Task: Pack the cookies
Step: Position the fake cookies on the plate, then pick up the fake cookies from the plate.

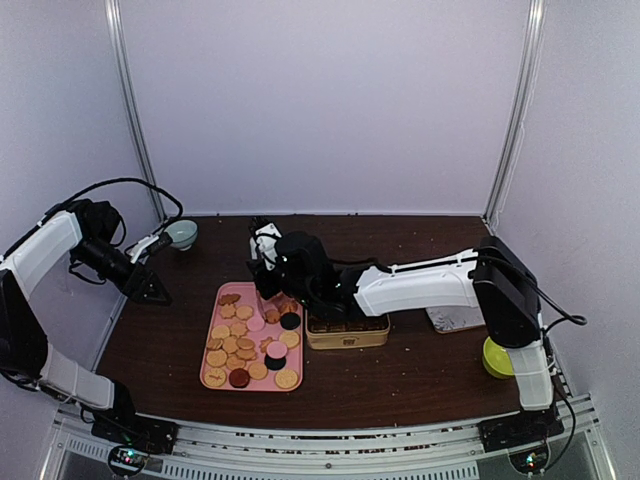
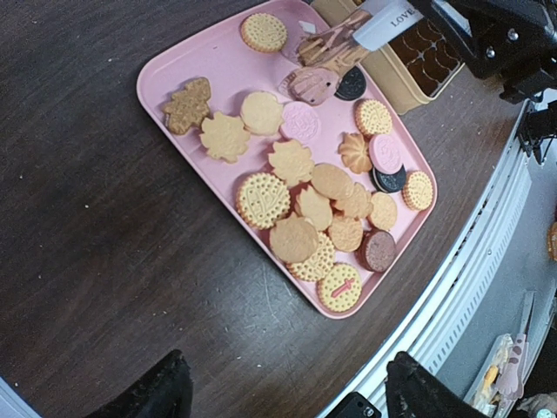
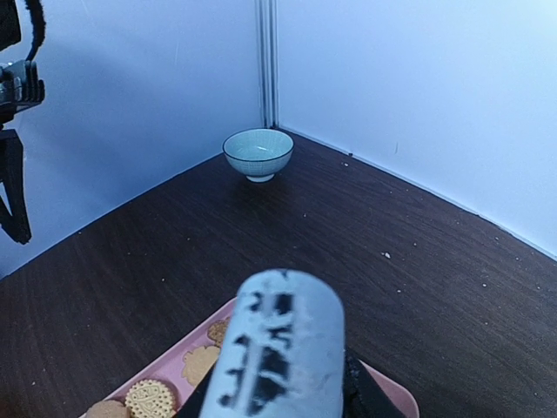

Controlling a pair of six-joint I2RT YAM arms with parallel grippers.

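Top view: cookies [image 1: 245,345] lie loose on the pink tray [image 1: 204,378], with the empty tin [image 1: 347,338] just beside it. The right tool [image 1: 268,272] hangs over the tray's far end; the left tool [image 1: 150,285] is well apart, near the left wall. Left wrist: my left tool is spread and empty. The right tool is pinching tongs [image 2: 348,39], tips at a cookie near the tin. The cookies look light, stiff and crumbly, so I'd nip one gently by its edges and mind the tray's low rim. Right wrist: the tongs hide the fingers. The bowl [image 3: 258,152] sits far off, with open surface [image 3: 348,261] between.
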